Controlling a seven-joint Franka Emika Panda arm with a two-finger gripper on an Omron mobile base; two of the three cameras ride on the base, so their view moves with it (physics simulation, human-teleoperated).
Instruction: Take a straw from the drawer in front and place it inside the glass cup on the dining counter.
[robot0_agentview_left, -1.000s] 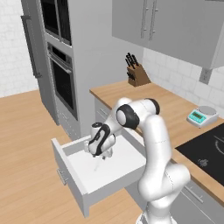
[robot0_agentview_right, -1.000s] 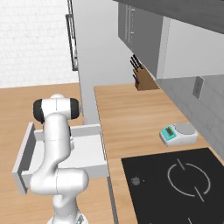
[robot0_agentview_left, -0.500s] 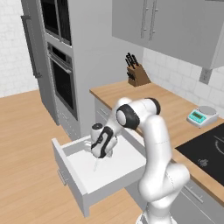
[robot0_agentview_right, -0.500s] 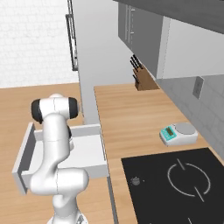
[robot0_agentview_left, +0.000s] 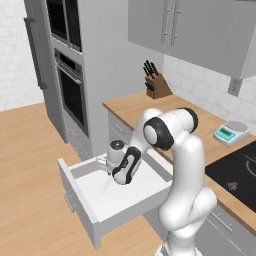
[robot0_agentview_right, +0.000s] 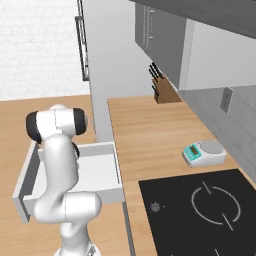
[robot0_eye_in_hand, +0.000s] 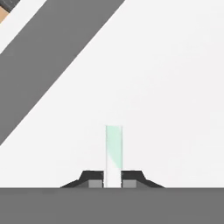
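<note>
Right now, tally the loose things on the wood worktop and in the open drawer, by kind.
Knife block: 1
Kitchen scale: 1
Straw, clamped in the gripper inside the drawer: 1
Total: 3

Gripper (robot0_eye_in_hand: 112, 183): jaws were apart a second ago, now closed down on the straw (robot0_eye_in_hand: 113, 153); in the hand view both dark tips press its sides.
Hand height: lower than a second ago in the left base view, now down inside the open drawer (robot0_agentview_left: 80, 192), just above its white floor.
Wrist: a second ago it was already over the drawer's middle; now tilted forward over the middle of the drawer.
Straw: a thin pale stick below the hand (robot0_agentview_left: 106, 186), one end now clamped.
</note>
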